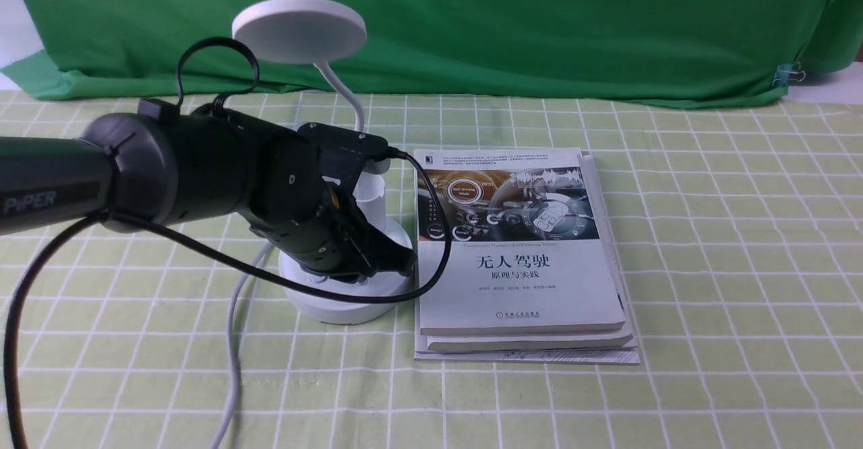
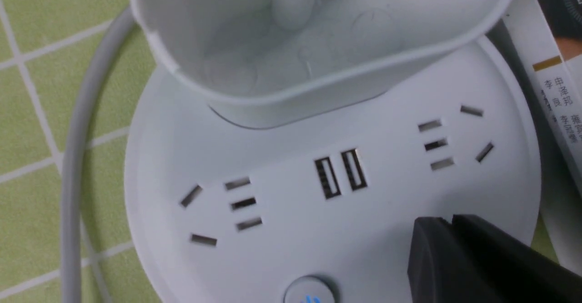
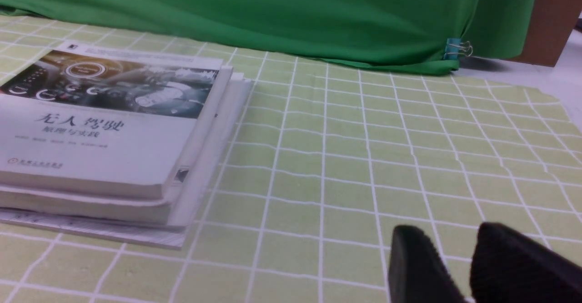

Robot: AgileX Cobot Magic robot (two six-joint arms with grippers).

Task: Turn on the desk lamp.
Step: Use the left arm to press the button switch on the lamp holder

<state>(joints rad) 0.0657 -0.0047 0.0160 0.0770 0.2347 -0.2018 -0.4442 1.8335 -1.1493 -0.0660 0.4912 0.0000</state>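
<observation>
Two black jaws, together, above smooth white round lamp base (image 2: 282, 166).

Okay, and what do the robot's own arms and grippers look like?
The left arm has a grey link lettered "PiPER", bulky dark rounded joints, a looping black cable and a small black cable loop on top. The left gripper shows dark, blocky fingers; the right gripper has black fingers with rounded tips.
</observation>
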